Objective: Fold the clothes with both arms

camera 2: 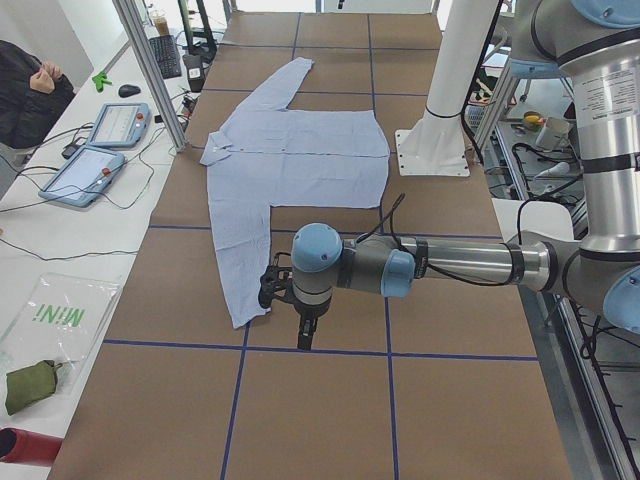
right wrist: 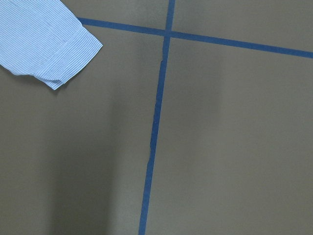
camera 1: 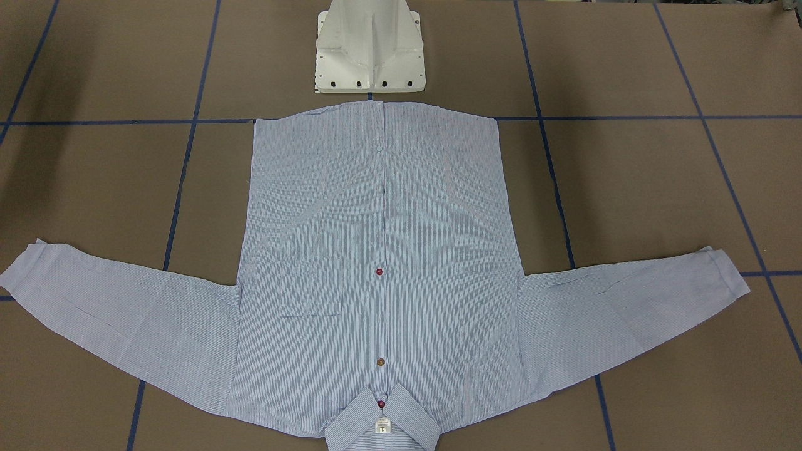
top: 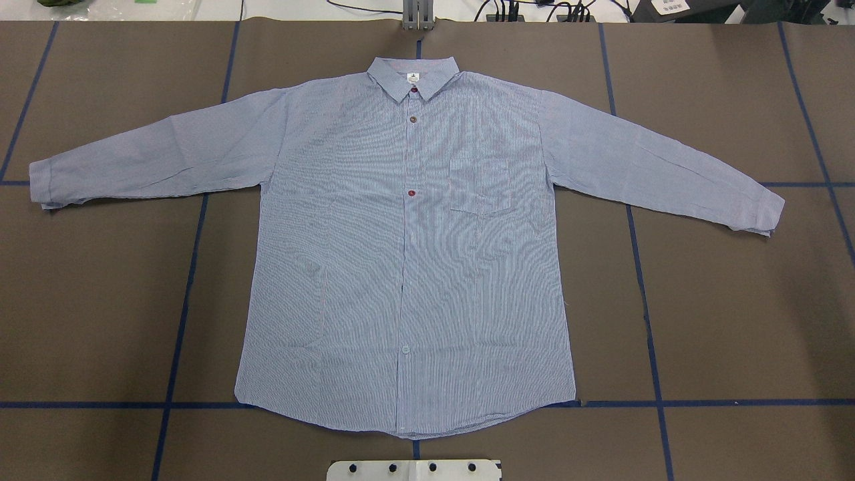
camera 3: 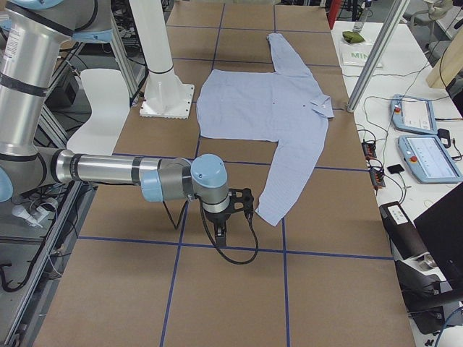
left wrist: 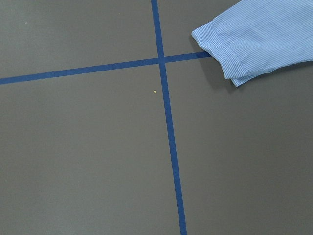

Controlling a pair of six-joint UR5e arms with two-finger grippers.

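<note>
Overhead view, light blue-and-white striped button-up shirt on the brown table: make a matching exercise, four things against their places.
Things: 1 collar with white label; 2 chest pocket; 3 curved bottom hem; 4 white pedestal base.
Places: A cut off at the view's bottom edge; B right of the buttons; C top centre; D over the near blue tape line.
Pairs: 1-C, 2-B, 3-D, 4-A.

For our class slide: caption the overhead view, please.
Striped shirt lies flat, buttoned side up, sleeves spread, on brown taped table.
</note>
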